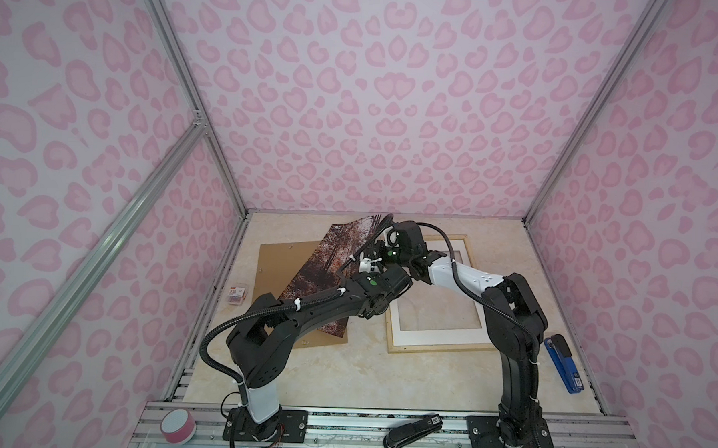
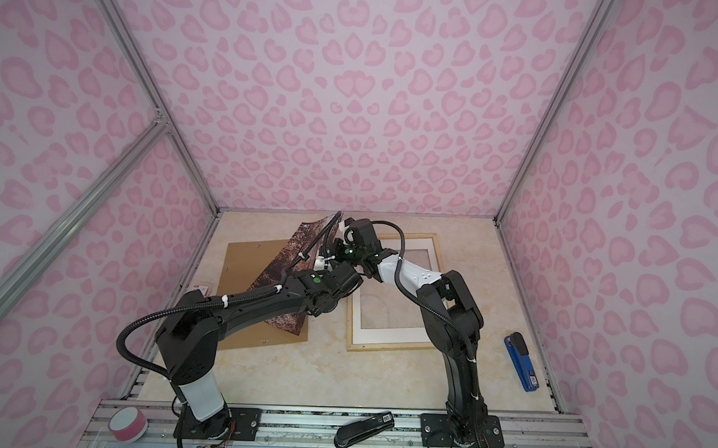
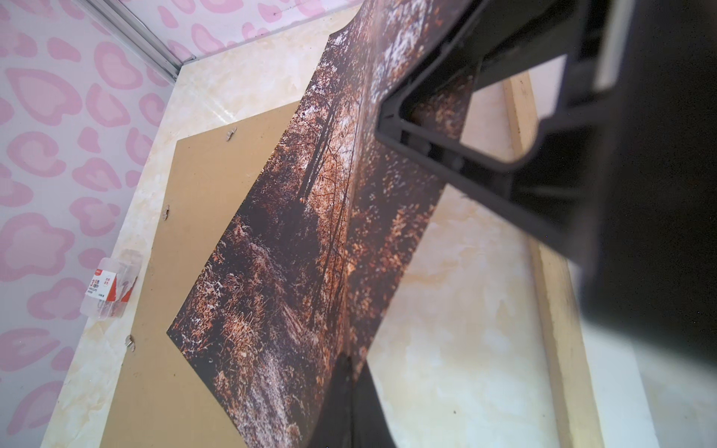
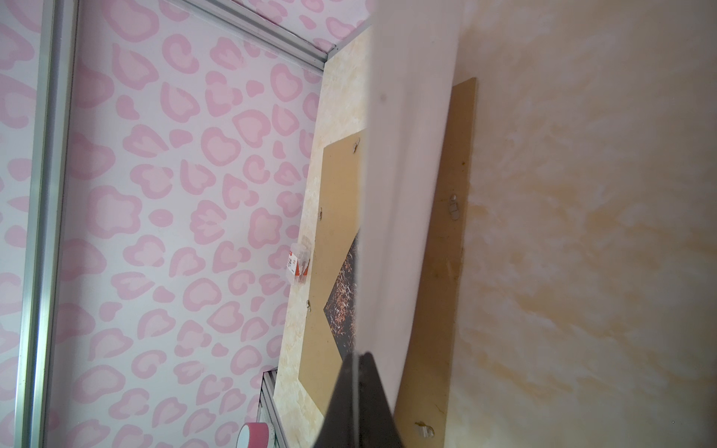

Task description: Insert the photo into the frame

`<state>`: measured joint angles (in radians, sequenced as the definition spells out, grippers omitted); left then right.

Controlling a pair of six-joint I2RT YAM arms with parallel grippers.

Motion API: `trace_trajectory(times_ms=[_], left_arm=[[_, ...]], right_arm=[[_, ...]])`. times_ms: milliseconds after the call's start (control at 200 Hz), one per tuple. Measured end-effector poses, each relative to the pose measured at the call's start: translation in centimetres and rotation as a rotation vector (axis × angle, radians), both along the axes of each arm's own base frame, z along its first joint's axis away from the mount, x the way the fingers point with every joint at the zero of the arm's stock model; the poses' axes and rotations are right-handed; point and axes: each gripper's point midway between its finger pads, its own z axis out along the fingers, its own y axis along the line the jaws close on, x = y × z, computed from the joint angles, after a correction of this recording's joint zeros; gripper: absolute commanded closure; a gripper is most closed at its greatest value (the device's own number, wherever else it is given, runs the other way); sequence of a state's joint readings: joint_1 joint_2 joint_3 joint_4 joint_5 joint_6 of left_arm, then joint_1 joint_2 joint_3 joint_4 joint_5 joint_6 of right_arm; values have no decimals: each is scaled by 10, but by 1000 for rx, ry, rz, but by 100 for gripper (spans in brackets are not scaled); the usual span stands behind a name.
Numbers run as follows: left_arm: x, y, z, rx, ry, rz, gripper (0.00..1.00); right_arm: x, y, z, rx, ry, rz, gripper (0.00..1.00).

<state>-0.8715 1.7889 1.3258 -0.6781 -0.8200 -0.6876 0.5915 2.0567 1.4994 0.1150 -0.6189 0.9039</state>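
The photo [image 1: 331, 257], an autumn forest print, is held up off the table and tilted, bowed along its length, with its lower corner over the brown backing board [image 1: 276, 267]. My left gripper [image 3: 353, 388] is shut on the photo's [image 3: 310, 232] long edge. My right gripper [image 4: 355, 388] is shut on the same edge further along, where the photo's white back [image 4: 403, 194] shows. In both top views the two wrists meet beside that edge, left of the frame [image 1: 439, 347] [image 2: 389, 348]. The pale wood frame lies flat at the right with a white mat [image 1: 440, 334] inside it.
A small box of clips [image 1: 237, 294] lies left of the backing board. A blue stapler [image 1: 561, 365] sits by the right wall. A black stapler [image 1: 412, 431] and a pink tape roll [image 1: 178, 425] rest on the front rail. Metal tabs stick up from the board [image 3: 194, 194].
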Motion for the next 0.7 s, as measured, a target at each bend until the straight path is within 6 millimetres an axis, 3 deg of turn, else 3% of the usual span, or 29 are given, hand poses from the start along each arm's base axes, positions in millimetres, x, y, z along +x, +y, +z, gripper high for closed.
trace_trajectory(times_ms=[360, 495, 700], left_arm=[[-2, 1, -1, 10, 17, -7, 96], [-1, -1, 8, 7, 19, -9, 96], [-1, -7, 15, -7, 44, -32, 96]], right_arm=[[0, -8, 3, 6, -13, -2, 72], [11, -30, 5, -10, -29, -35, 65], [27, -81, 9, -36, -62, -115, 59]])
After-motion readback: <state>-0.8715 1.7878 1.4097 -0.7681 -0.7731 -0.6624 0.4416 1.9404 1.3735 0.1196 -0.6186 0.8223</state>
